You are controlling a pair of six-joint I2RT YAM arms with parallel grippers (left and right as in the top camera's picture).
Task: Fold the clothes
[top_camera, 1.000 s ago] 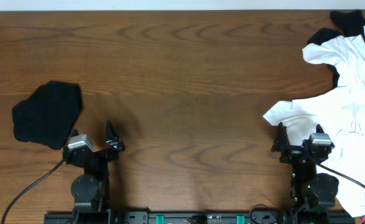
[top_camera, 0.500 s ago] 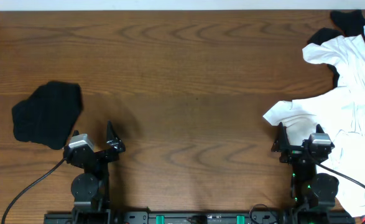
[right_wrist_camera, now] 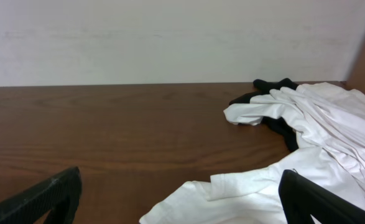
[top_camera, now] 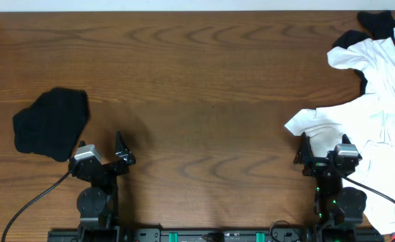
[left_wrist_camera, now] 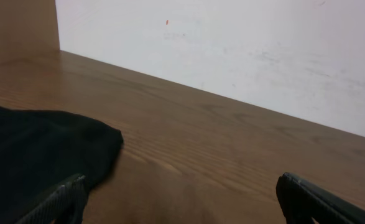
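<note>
A folded black garment [top_camera: 51, 123] lies at the table's left; it also shows at the lower left of the left wrist view [left_wrist_camera: 39, 149]. A heap of white garments [top_camera: 379, 111] with black pieces [top_camera: 379, 23] among them lies at the right; it also shows in the right wrist view [right_wrist_camera: 306, 137]. My left gripper [top_camera: 101, 146] is open and empty, just right of the black garment. My right gripper [top_camera: 324, 149] is open and empty, its fingers over the near edge of the white heap [right_wrist_camera: 232, 199].
The brown wooden table [top_camera: 204, 87] spans the whole view. A white wall [left_wrist_camera: 232, 43] stands behind its far edge. Both arm bases and cables sit at the front edge.
</note>
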